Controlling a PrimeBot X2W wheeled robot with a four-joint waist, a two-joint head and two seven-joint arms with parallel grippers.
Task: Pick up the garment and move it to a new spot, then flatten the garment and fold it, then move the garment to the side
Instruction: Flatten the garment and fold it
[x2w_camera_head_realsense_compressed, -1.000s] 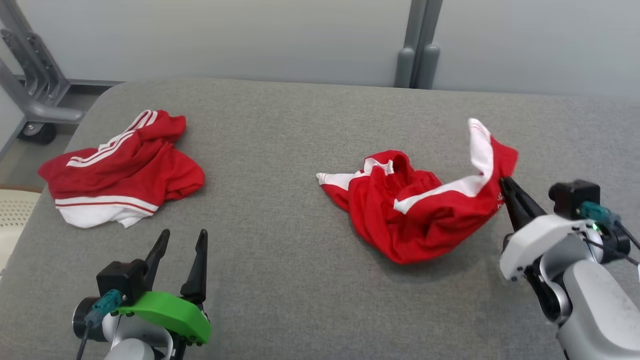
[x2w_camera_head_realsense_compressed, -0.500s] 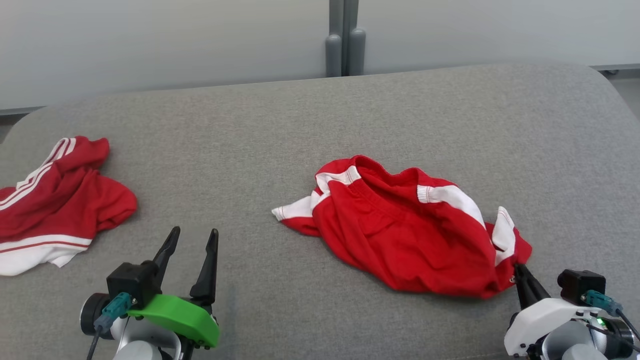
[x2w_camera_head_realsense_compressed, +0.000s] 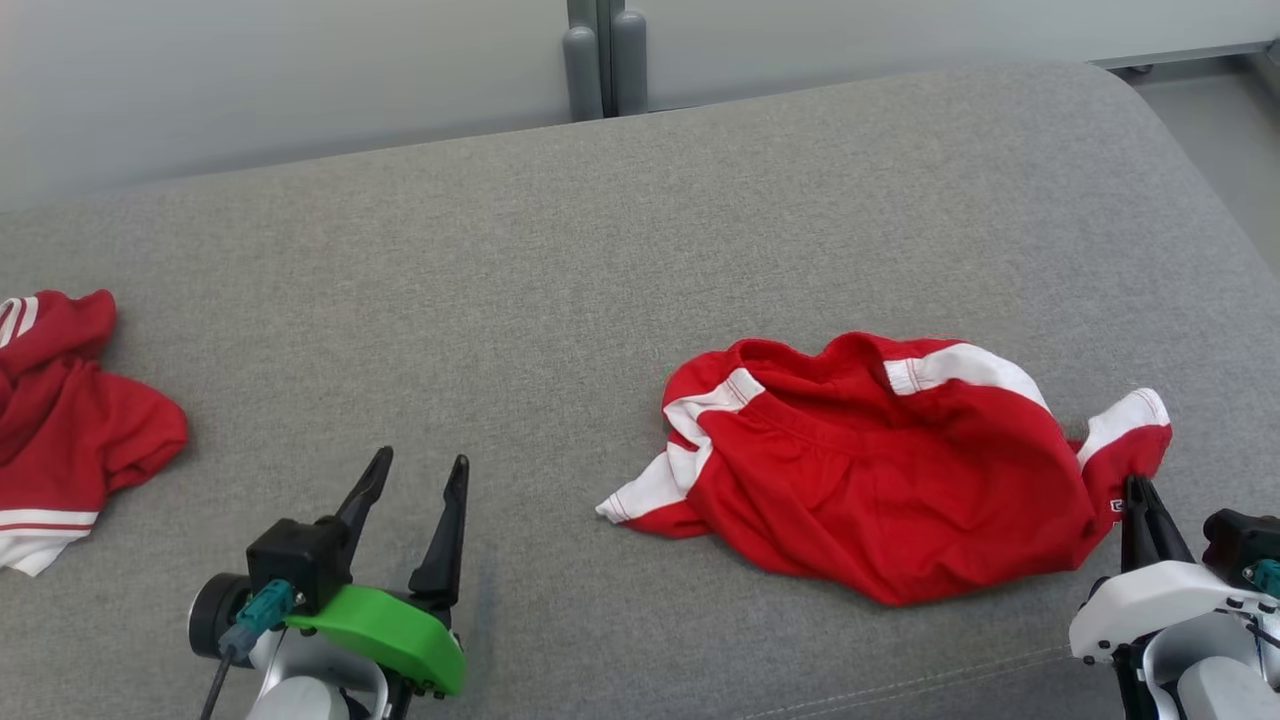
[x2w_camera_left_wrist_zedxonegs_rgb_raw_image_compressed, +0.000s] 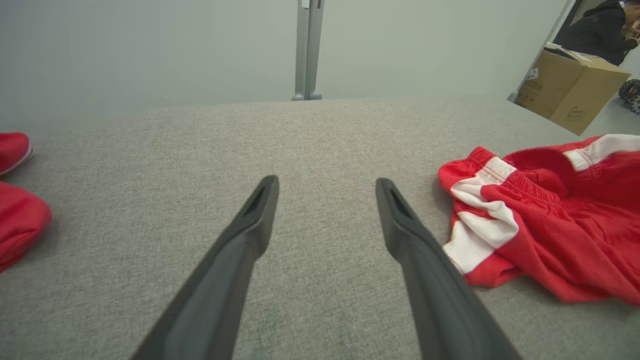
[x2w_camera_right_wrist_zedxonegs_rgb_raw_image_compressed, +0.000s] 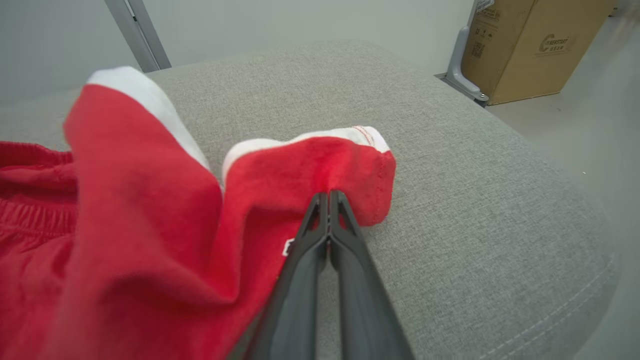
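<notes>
In the head view we see a crumpled red fabric garment with white bands (x2w_camera_head_realsense_compressed: 880, 500) lying on the grey fabric-covered desk (x2w_camera_head_realsense_compressed: 500, 300), toward its right edge and nearer the front than the back; the right gripper (x2w_camera_head_realsense_compressed: 1138, 495) sits at the garment's right-hand end with its two dark fingers pressed together on a red fold beside a white-trimmed hem; the left gripper (x2w_camera_head_realsense_compressed: 421, 460) hangs over bare desk near the front edge, fingers spread wide, holding nothing and well apart from the garment; a second red and white garment (x2w_camera_head_realsense_compressed: 70, 430) lies bunched at the left edge of the desk; a grey upright post (x2w_camera_head_realsense_compressed: 600, 60) stands behind the back edge.

In the left wrist view we see the left gripper (x2w_camera_left_wrist_zedxonegs_rgb_raw_image_compressed: 326, 184) with its fingers parted and only grey cloth between them; the garment (x2w_camera_left_wrist_zedxonegs_rgb_raw_image_compressed: 560, 235) lies off to the right, its white band nearest the right finger but not touching it; a brown cardboard box (x2w_camera_left_wrist_zedxonegs_rgb_raw_image_compressed: 570, 95) stands on the floor beyond the desk's far right corner.

In the right wrist view we see the right gripper (x2w_camera_right_wrist_zedxonegs_rgb_raw_image_compressed: 327, 196) clamped on the garment, the fingertips pinching red cloth just below the white hem; that pinched corner is lifted a little off the desk; the rest trails away to the left; the desk's rounded corner shows to the right.
</notes>
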